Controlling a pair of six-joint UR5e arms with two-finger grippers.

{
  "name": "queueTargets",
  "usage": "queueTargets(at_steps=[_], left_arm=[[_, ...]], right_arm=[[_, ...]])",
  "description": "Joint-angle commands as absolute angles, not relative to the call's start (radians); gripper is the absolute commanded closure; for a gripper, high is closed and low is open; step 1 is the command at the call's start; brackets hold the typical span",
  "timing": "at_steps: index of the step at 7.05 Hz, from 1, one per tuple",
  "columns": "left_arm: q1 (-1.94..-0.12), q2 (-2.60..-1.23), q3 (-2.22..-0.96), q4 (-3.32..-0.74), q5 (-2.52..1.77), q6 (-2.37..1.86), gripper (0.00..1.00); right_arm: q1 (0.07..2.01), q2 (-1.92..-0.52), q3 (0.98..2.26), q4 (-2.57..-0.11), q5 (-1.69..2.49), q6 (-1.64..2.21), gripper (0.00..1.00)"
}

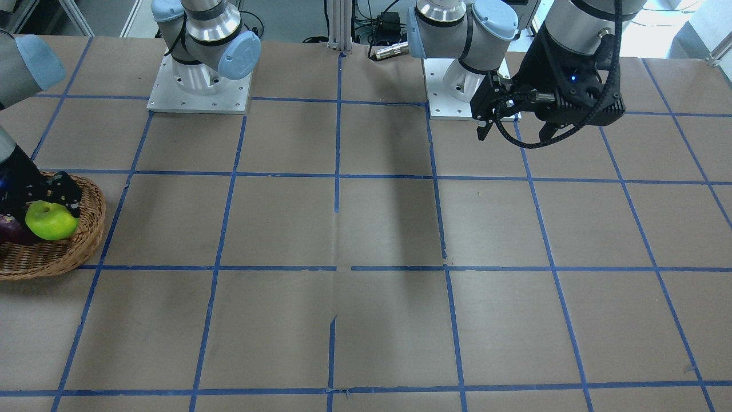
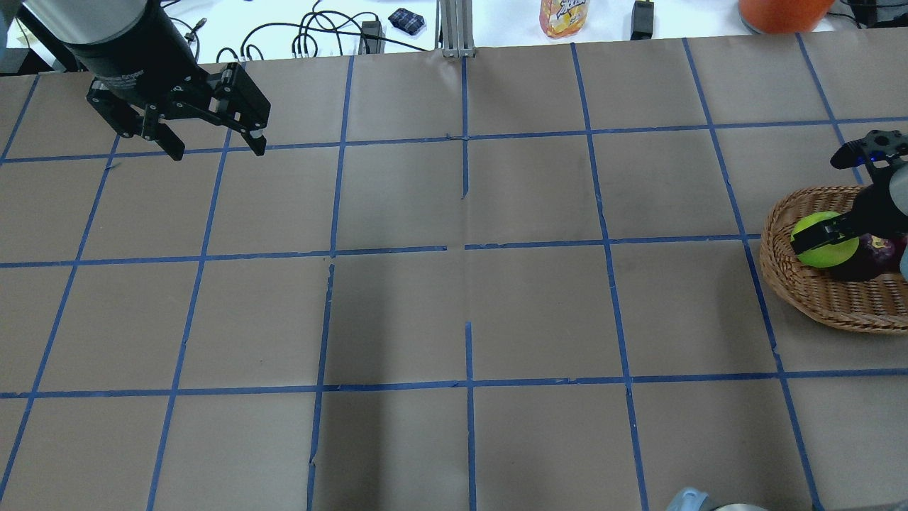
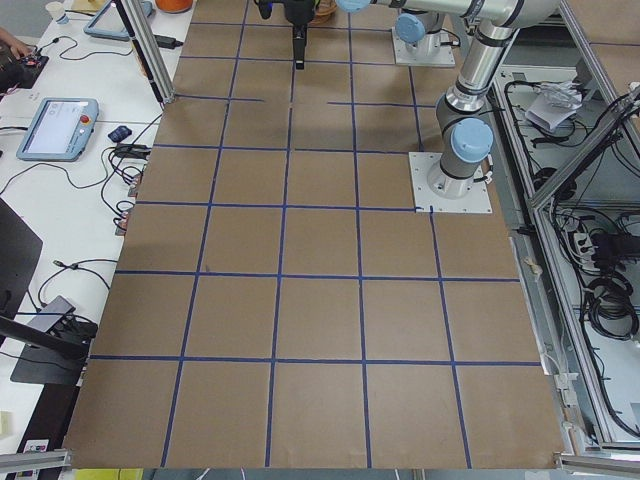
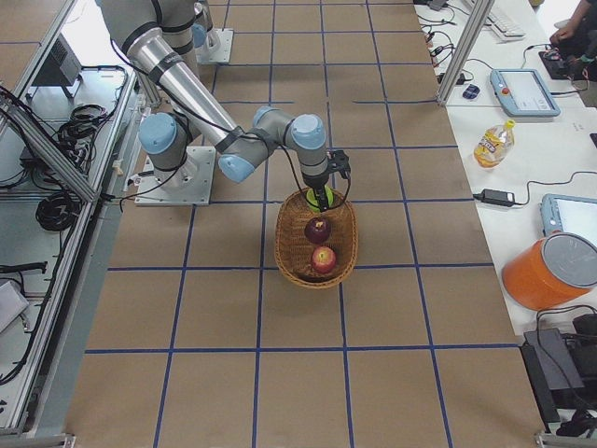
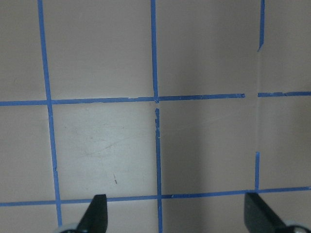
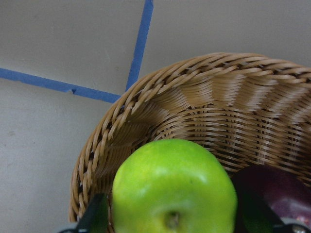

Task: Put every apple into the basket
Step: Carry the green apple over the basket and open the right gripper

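Note:
The wicker basket (image 2: 816, 291) stands at the table's right edge and also shows in the front view (image 1: 68, 252). The lime green apple (image 6: 175, 189) is just above its bottom, next to the dark maroon apple (image 6: 284, 194). The red apple (image 4: 323, 259) lies at the basket's other end. My right gripper (image 6: 175, 221) is open, with a finger on each side of the green apple (image 2: 823, 241) and not pressing on it. My left gripper (image 2: 216, 150) is open and empty, hanging above bare table at the far left.
Brown paper with a blue tape grid covers the table (image 2: 461, 305). The arm bases (image 1: 200, 86) stand at the robot's edge. Cables, a bottle (image 2: 564, 14) and an orange bucket (image 2: 780, 8) lie beyond the far edge.

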State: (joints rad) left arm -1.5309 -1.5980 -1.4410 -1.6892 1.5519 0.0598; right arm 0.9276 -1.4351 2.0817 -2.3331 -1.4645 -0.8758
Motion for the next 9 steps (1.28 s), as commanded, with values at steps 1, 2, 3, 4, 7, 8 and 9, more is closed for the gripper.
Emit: queueTargets(at_steps=[1, 2, 3, 4, 7, 8, 9], left_arm=[[-1.522, -1.612, -1.427, -1.669, 1.601, 0.064, 0.00], [-1.529, -1.605, -1.434, -1.669, 1.609, 0.067, 0.00], [-1.531, -1.589, -1.436, -1.669, 1.592, 0.095, 0.00], [-1.532, -1.594, -1.437, -1.669, 1.594, 0.103, 0.00], [-1.535, -1.587, -1.444, -1.649, 1.601, 0.097, 0.00], [-1.539, -1.563, -1.437, -1.657, 1.600, 0.095, 0.00], [-1.539, -1.554, -1.459, -1.660, 1.604, 0.095, 0.00]], right_arm=[[0.927, -1.456, 2.071, -2.312, -1.468, -0.887, 0.00], [0.942, -1.520, 2.063, -2.274, -1.468, -0.878, 0.00], [0.971, -1.601, 2.009, -2.138, -1.468, -0.867, 0.00], [0.998, -1.646, 1.920, -1.946, -1.468, -0.839, 0.00], [1.196, -1.671, 1.632, -1.525, -1.480, -0.506, 0.00], [1.271, -1.667, 1.593, -1.496, -1.467, -0.312, 0.00], [1.370, -1.660, 1.577, -1.502, -1.471, -0.184, 0.00]])
